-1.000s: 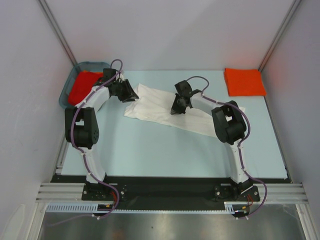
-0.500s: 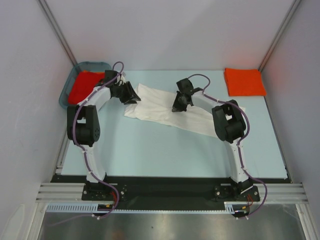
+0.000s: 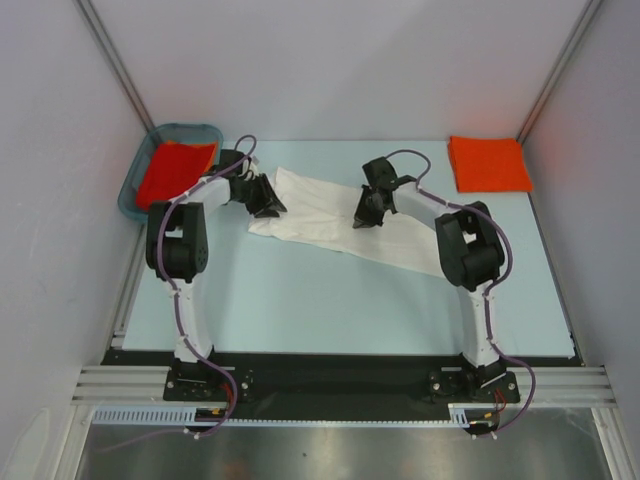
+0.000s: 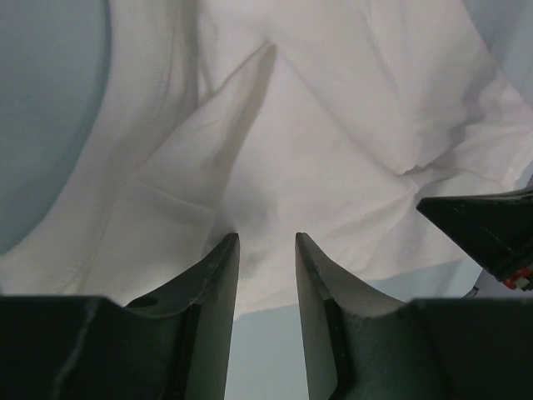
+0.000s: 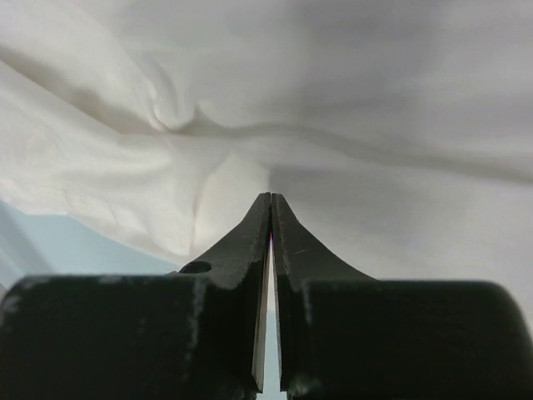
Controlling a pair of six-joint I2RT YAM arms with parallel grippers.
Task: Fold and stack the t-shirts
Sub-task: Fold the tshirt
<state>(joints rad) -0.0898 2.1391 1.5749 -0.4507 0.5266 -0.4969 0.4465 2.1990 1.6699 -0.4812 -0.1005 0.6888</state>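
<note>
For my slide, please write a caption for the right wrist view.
Right claw shut, empty, just over the crumpled white t-shirt on the pale blue table.

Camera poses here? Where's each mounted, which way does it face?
Top external: fixed above and behind the bases, looking down on the table; both arms, left gripper and right gripper show.
Left wrist: on the left arm, looking along its parted fingers onto the white t-shirt.
Right wrist: on the right arm, looking past shut fingers just over that shirt.
Shared: all three see the shirt.
</note>
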